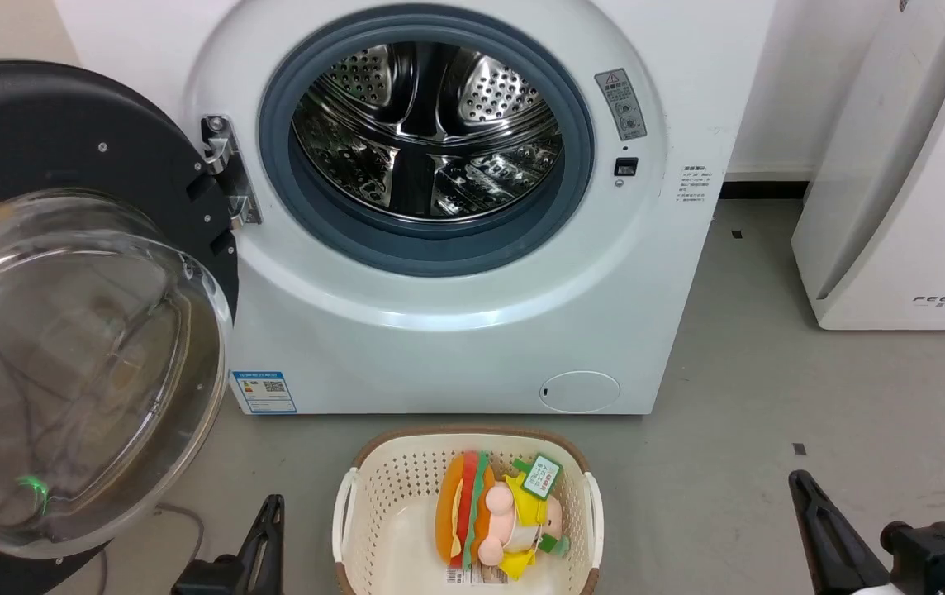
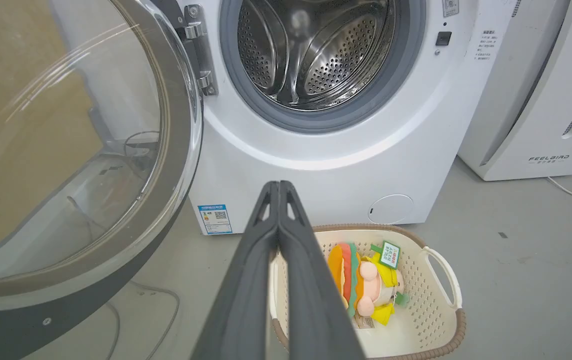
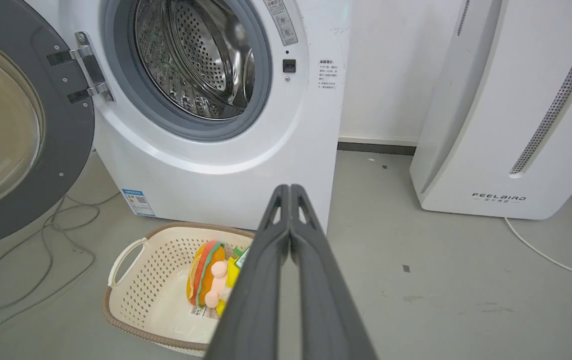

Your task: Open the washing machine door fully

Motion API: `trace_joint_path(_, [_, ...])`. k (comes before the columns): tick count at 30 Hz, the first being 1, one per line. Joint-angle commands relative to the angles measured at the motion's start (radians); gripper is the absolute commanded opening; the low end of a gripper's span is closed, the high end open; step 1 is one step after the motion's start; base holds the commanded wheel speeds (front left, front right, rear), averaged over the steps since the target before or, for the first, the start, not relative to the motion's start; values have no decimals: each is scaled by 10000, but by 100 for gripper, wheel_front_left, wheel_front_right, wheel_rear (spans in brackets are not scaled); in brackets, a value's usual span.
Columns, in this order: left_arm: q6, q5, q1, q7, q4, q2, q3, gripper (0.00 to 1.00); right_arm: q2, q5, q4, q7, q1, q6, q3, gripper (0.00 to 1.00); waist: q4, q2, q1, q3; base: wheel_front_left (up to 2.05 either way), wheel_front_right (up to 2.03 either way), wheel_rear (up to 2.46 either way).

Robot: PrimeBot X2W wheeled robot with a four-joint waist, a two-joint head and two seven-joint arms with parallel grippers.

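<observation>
Laundry corner, seen from a wheeled two-armed robot: the white washing machine (image 1: 456,347) stands at the far side of a grey floor (image 1: 770,397) with its perforated steel drum (image 1: 427,124) exposed inside a grey rubber ring (image 1: 431,248). The washing machine door (image 1: 68,347) hangs wide open on a metal hinge (image 1: 229,169) at the left of the opening, its clear glass bowl bulging toward the robot and its dark inner rim turned to the camera. A blue label (image 1: 263,391) with a QR code sits at the machine's lower left corner, and a grey warning sticker (image 1: 621,103) is at the upper right of the opening; their print is too small to read. On the near floor a cream basket (image 1: 373,487) holds a burger-shaped plush toy (image 1: 481,521) with a green tag (image 1: 543,477). To the right stands a white appliance (image 3: 491,125) lettered FEELBIRD (image 3: 498,197). The left gripper (image 2: 278,185) and right gripper (image 3: 290,189) are both clenched, fingers pressed together around nothing, low on either side of the basket and well apart from the door
</observation>
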Motion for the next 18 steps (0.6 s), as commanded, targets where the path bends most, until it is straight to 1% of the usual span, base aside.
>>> trace_joint_path(1, [-36,62,-73,56,-70,-45,29,0,4,-43,42,-24,-103,0,12,0,0,0,0,4,0,0,0])
trace_joint_path(18, [-128,212,-220,360,-262,-160,196,0,9,-157,244,-75,-361,1,53,0,-16,0,0,55,0,0,0])
